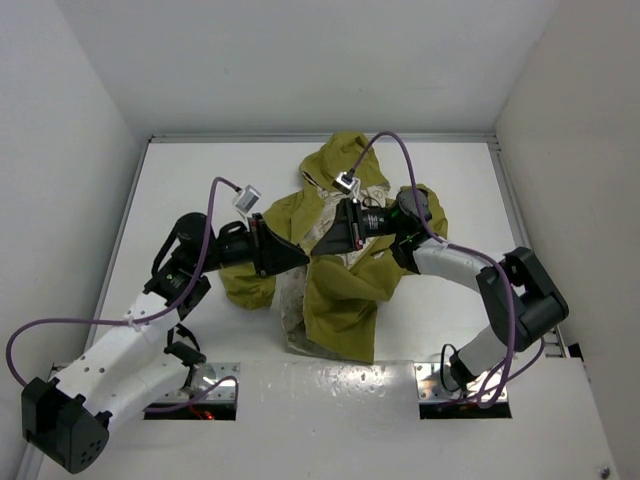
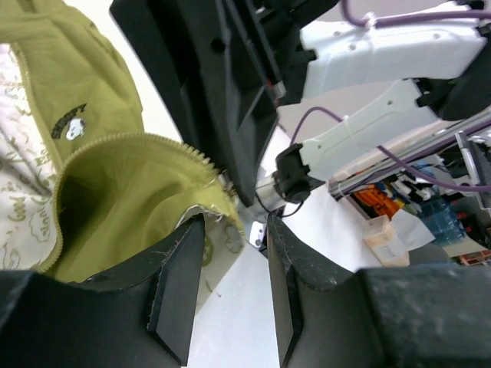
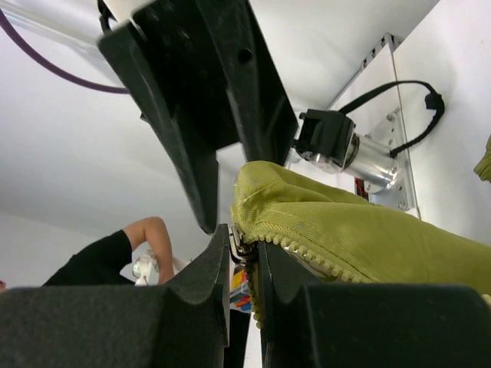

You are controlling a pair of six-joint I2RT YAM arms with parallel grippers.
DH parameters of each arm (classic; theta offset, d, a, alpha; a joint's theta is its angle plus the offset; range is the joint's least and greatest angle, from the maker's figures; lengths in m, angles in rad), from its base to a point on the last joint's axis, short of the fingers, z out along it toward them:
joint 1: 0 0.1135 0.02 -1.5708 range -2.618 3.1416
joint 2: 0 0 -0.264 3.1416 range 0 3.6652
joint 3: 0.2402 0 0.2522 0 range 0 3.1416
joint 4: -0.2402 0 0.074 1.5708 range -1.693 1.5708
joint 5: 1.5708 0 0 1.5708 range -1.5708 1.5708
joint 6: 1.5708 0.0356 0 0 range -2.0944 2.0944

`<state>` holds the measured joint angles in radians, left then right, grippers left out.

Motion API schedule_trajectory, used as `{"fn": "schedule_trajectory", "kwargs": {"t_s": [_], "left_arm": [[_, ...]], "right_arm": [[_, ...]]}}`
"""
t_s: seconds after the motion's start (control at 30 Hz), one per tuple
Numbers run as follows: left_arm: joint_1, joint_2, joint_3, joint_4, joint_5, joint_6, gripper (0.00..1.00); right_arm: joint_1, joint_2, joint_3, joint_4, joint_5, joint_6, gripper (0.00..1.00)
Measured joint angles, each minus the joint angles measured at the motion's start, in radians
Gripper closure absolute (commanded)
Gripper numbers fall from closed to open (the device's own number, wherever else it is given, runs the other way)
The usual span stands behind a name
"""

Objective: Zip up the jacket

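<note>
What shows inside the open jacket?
Cream lining printed with green doodles shows inside the jacket. Folded olive fabric covers the rest of the interior.

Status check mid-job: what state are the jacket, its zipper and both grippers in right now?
jacket: lying on the table, front open.
zipper: unzipped, its teeth not joined.
left gripper: open, the jacket's corner at its gap.
right gripper: shut on the jacket at the zipper edge.
</note>
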<state>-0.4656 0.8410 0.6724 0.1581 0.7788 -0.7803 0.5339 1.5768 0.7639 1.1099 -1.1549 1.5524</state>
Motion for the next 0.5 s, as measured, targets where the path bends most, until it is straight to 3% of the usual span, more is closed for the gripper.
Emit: {"fn": "schedule_trajectory", "kwargs": {"t_s": [0.4,0.43,0.5], "left_arm": [[-0.034,0.019,0.0,-0.041,-0.048,0.037,0.64],[-0.034,0.021,0.0,-0.039,-0.051,0.036,0.66],[-0.034,0.023,0.0,-0.034,-0.058,0.033,0.8]], "right_arm": [[0.014,0.008,0.013,0.004,0.012,0.011,1.0],[0.018,0.008,0.013,0.004,0.013,0.011,1.0],[0.022,0.008,0.013,0.004,0.018,0.011,1.0]]}}
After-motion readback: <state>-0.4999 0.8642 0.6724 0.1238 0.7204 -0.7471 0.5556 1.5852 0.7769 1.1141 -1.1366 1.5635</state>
